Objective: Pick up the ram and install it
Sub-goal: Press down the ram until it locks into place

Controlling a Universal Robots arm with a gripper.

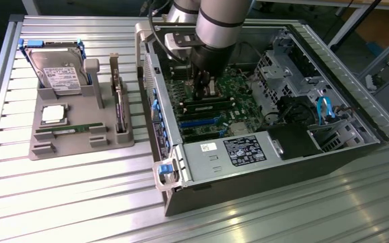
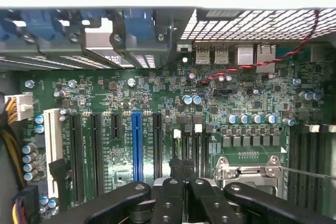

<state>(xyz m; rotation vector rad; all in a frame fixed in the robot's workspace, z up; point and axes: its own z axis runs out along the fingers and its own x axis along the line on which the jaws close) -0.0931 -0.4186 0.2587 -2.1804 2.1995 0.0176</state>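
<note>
Lying on tray: apparently one ram

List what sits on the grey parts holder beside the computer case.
On the holder: a hard drive standing, a silver processor, the ram lying flat, and an expansion card on edge. Whatever lies beneath them is covered.

Ram: thin green stick, lying flat in grey tray slot below silver processor.

I see hard overhead glare on the slatted table. Case interior sits dim. Motherboard evenly lit, sharp; top edge blown out white.
</note>
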